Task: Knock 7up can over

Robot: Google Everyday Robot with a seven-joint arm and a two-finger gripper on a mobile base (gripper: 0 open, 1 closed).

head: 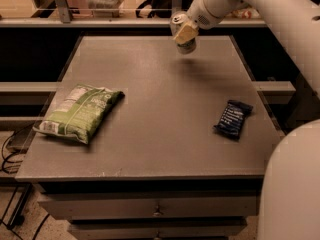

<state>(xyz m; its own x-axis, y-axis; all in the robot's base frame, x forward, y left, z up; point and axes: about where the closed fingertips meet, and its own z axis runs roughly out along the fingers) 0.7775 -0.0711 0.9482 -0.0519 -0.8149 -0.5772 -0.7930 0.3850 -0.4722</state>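
The 7up can (188, 46), silver with a shiny top, is at the far middle of the grey table (160, 134). My gripper (183, 33) reaches in from the upper right and is shut on the can, with a yellowish finger pad (186, 32) across its side. The can hangs slightly tilted just above the table, with its shadow on the surface below and to the right. Part of the can's body is hidden by the finger.
A green chip bag (77, 113) lies at the left of the table. A dark blue snack wrapper (233, 119) lies at the right. My white arm (280, 14) crosses the upper right. A shelf rail runs behind the table's far edge.
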